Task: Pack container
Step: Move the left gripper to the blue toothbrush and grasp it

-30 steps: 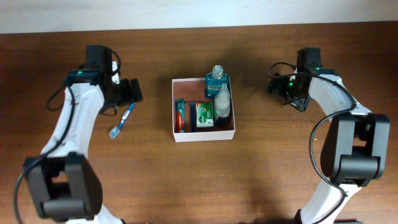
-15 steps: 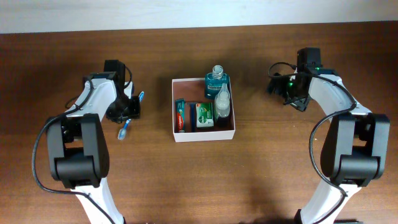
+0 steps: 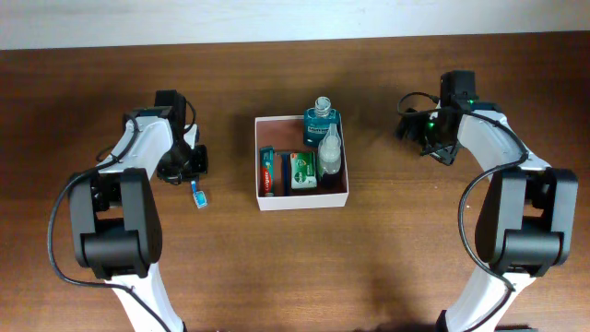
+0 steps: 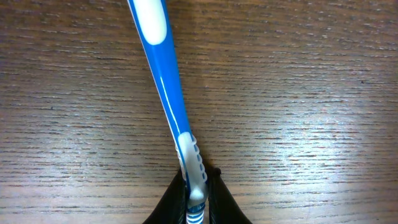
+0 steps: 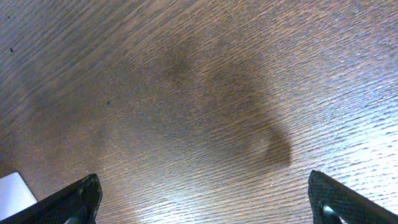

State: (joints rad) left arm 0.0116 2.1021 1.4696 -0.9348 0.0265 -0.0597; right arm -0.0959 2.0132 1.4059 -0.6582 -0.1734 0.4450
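The container [image 3: 261, 199], a white-walled box with a reddish-brown inside, sits mid-table. It holds a blue bottle [image 3: 321, 120], a small clear bottle [image 3: 330, 150], a green box [image 3: 302, 170] and a red tube [image 3: 267, 171]. Left of it, my left gripper [image 3: 189, 166] points down at the wood. In the left wrist view the left gripper [image 4: 196, 182] is shut on a blue and white toothbrush [image 4: 166, 93], pinching it partway along. Only one end of the toothbrush sticks out below the gripper from overhead. My right gripper [image 3: 415, 129] hovers right of the container, open [image 5: 205, 193] over bare wood.
The table is dark brown wood, with a pale wall strip along its far edge [image 3: 295, 18]. A white corner of the container [image 5: 12, 194] shows at the lower left of the right wrist view.
My left arm swung in over the toothbrush and its jaws closed on it. The toothbrush has turned, now pointing toward the table's front. The right arm has not moved.
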